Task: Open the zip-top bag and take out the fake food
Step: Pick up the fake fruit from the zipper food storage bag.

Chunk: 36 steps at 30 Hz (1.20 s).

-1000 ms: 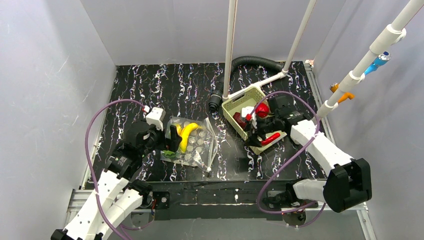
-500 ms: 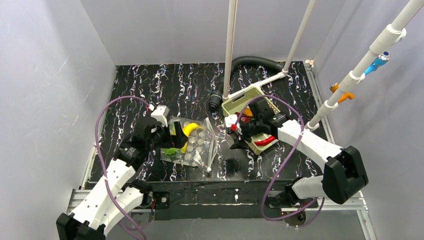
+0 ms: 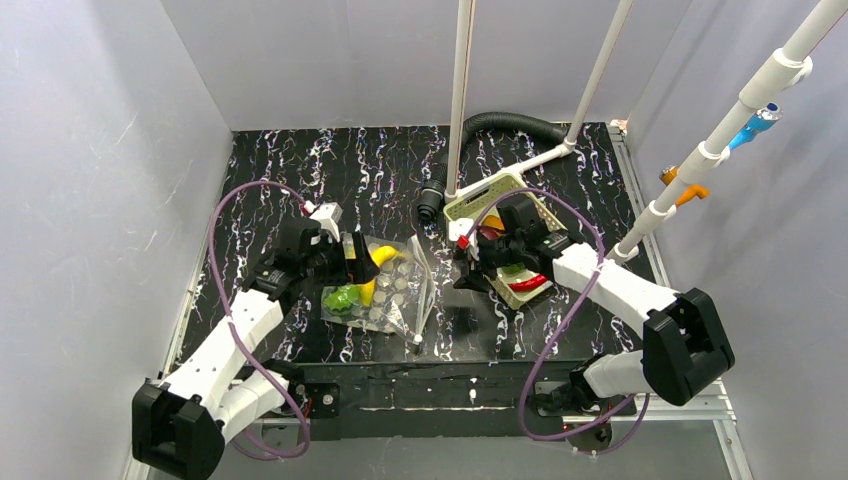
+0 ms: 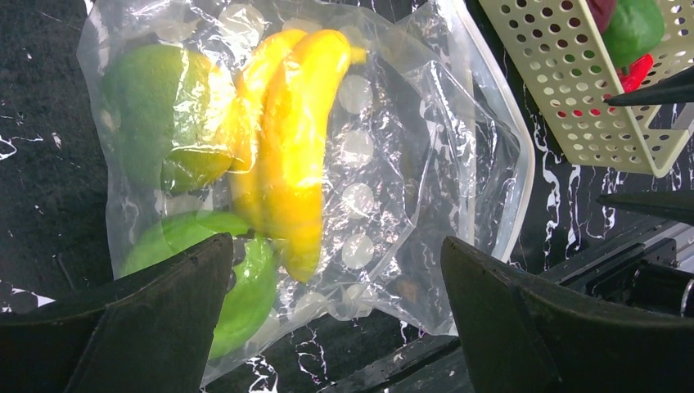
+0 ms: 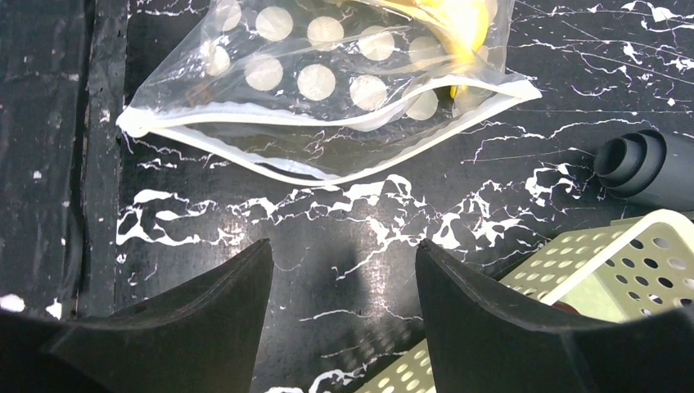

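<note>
The zip-top bag (image 3: 395,290) lies flat on the black table, and its zip mouth (image 5: 327,155) gapes toward my right gripper. Inside are a yellow banana (image 4: 295,147) and two green round pieces (image 4: 155,115). My left gripper (image 4: 335,241) is open and hovers over the bag's closed end, holding nothing; it also shows in the top view (image 3: 352,265). My right gripper (image 5: 344,246) (image 3: 468,272) is open and empty, just right of the bag's mouth, between the bag and the basket. A red chili (image 3: 528,283) and a green piece (image 4: 634,29) lie in the basket.
The pale green slotted basket (image 3: 470,205) stands right of the bag, close behind my right gripper (image 5: 622,262). A black corrugated hose (image 3: 500,122) ends beside it (image 5: 646,164). White poles (image 3: 460,100) rise behind. Grey walls close in the table.
My right gripper has moved a little left toward the bag's mouth, still empty. My left arm has come down lower over the bag.
</note>
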### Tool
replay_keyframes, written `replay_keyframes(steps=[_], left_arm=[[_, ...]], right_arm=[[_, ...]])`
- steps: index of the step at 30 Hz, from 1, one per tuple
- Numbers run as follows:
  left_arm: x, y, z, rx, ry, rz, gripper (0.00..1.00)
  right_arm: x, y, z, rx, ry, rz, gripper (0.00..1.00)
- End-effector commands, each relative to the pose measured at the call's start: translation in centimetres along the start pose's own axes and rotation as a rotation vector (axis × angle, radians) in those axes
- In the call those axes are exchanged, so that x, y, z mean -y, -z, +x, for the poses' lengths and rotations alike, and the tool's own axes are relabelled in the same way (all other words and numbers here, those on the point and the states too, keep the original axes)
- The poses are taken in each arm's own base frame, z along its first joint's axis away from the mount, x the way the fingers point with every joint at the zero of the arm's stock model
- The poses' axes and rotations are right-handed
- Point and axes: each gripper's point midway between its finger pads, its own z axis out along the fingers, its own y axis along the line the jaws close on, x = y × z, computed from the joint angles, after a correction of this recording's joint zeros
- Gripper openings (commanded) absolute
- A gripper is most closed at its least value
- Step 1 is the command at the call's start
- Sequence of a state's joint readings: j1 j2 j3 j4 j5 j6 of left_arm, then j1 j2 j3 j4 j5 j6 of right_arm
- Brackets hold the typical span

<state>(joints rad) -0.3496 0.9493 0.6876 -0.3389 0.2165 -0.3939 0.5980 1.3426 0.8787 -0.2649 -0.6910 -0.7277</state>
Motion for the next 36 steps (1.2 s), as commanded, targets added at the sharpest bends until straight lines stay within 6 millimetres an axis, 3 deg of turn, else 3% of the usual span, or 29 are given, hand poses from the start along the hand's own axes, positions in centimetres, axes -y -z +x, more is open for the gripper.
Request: replay_keyframes(steps=[1,19,25,29,36], left_arm=[[1.3,0.4,-2.3,0.036,-0.011,0.052,0.98],[-0.4,-2.8,-4.3,0.015,0.062,0.01,0.98],[-1.2,-4.1,-4.1,-0.023,0.075,-0.027,0.98],[-0.1,-4.2,-4.1,-0.035,0.074,0.034,0.97],[1.2,-3.7,-4.1,-0.009,0.061,0.112,0.87]], right_arm=[[0.7,-0.9,-0.5,0.04,-0.03,0.016,0.7],[3.0,-2.1,-0.7,0.07,-0.184,0.127,0.69],[2.1,-3.2,-0.6,0.066,-0.232,0.079,0.68],[1.1,-4.5,-0.8,0.059,-0.302,0.017,0.64],[-0.1,-5.6,-0.9,0.056,-0.439,-0.043,0.54]])
